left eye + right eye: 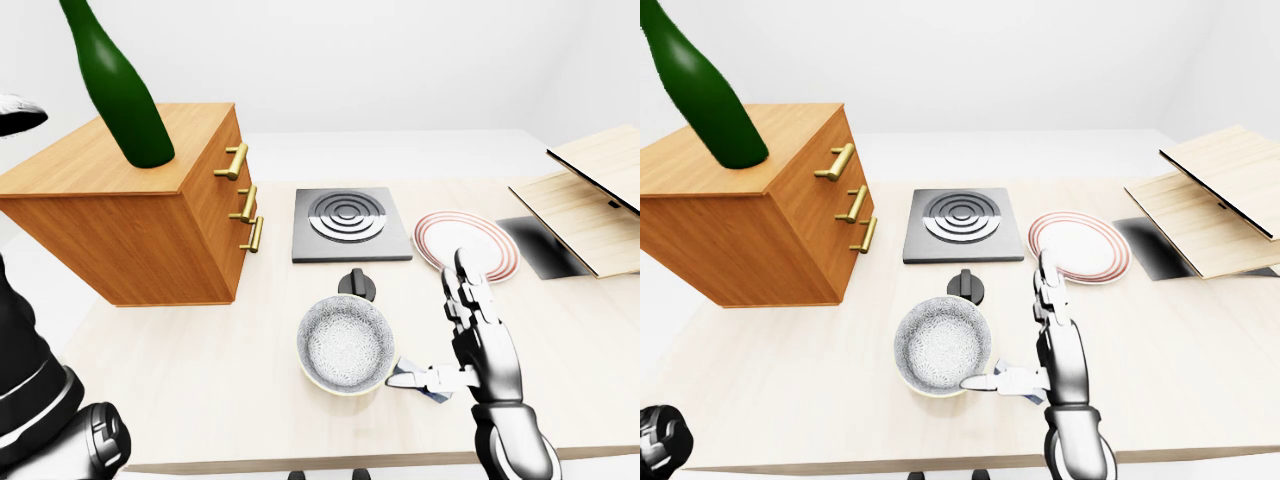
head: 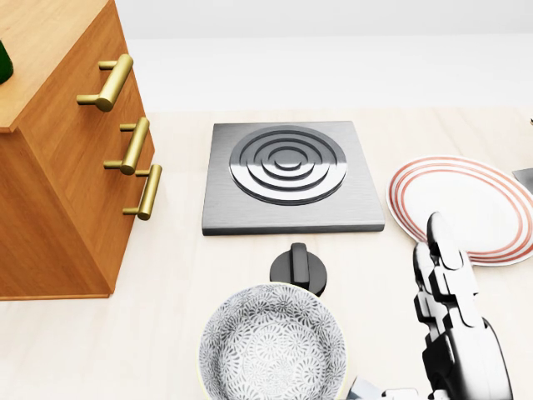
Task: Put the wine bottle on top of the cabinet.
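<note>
The green wine bottle (image 1: pixel 122 95) rests with its base on the top of the wooden cabinet (image 1: pixel 150 225), leaning with its neck toward the upper left; its top is cut off by the left-eye view's edge. Only a green sliver of the bottle (image 2: pixel 3 63) shows in the head view. A white and dark part of my left hand (image 1: pixel 16 113) shows at the left edge, apart from the bottle; its fingers are hidden. My right hand (image 1: pixel 470 335) is open over the table to the right of the bowl, fingers pointing up, nothing in it.
A patterned bowl (image 2: pixel 271 343) sits near the bottom, with a black knob (image 2: pixel 298 268) and a grey hob plate (image 2: pixel 289 175) above it. A red-striped plate (image 2: pixel 462 207) lies right. Wooden boards (image 1: pixel 590 195) and a dark mat (image 1: pixel 540 245) are at far right. Brass drawer handles (image 2: pixel 132 146) stick out.
</note>
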### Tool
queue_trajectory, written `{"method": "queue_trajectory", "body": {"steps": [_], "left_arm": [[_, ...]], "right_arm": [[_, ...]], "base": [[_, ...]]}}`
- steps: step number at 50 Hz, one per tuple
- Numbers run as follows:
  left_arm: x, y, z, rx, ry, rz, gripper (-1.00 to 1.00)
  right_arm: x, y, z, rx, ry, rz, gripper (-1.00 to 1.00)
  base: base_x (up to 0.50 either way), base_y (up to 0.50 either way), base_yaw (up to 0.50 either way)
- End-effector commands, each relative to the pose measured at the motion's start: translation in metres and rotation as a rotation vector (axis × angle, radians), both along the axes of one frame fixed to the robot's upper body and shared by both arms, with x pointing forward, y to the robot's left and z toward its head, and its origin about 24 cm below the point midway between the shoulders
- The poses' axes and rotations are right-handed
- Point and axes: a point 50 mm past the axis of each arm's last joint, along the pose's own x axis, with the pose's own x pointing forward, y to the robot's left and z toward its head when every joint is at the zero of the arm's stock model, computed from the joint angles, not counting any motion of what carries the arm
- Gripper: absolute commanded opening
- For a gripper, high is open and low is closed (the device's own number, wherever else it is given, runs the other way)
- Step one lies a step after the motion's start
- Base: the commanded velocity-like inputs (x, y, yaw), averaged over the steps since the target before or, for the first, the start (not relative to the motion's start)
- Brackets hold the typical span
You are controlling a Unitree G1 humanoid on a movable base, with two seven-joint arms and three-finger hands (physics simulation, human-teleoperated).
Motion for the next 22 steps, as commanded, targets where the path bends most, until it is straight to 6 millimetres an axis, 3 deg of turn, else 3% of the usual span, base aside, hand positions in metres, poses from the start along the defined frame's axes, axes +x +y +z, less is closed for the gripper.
{"method": "queue_trajectory", "body": {"steps": [1,2,3,6,9,10,14,17,18,22], "left_arm": [[-0.056,-0.051,-0.086,0.089,0.130,-0.093,1.00],[-0.057,-0.059,-0.106,0.115,0.216,-0.095,1.00],[-0.058,-0.060,-0.107,0.125,0.214,-0.088,1.00],[-0.061,-0.074,-0.146,0.180,0.407,-0.089,1.00],[-0.058,-0.080,-0.165,0.187,0.509,-0.107,1.00],[-0.054,-0.084,-0.182,0.187,0.598,-0.117,1.00],[-0.047,-0.092,-0.217,0.162,0.768,-0.147,1.00],[-0.049,-0.099,-0.234,0.154,0.796,-0.167,1.00],[-0.051,-0.105,-0.252,0.160,0.838,-0.171,1.00],[-0.053,-0.117,-0.290,0.154,1.016,-0.224,1.00]], "right_arm": [[0.000,0.005,-0.019,0.028,0.018,0.003,1.00],[-0.001,0.006,-0.019,0.027,0.018,0.007,1.00],[-0.002,0.006,-0.019,0.026,0.019,0.010,1.00],[-0.002,0.008,-0.022,0.025,0.018,0.016,1.00],[-0.002,0.010,-0.024,0.023,0.022,0.022,1.00],[-0.003,0.012,-0.027,0.023,0.025,0.030,1.00],[-0.001,0.016,-0.039,0.021,0.071,0.042,1.00],[0.000,0.021,-0.049,0.015,0.109,0.057,1.00],[0.002,0.025,-0.056,0.008,0.135,0.066,1.00],[0.002,0.032,-0.067,-0.004,0.181,0.089,1.00]], "base": [[0.00,0.00,0.00],[0.00,0.00,0.00],[0.00,0.00,0.00],[0.00,0.00,0.00],[0.00,0.00,0.00],[0.00,0.00,0.00],[0.00,0.00,0.00],[0.00,0.00,0.00],[0.00,0.00,0.00],[0.00,0.00,0.00]]}}
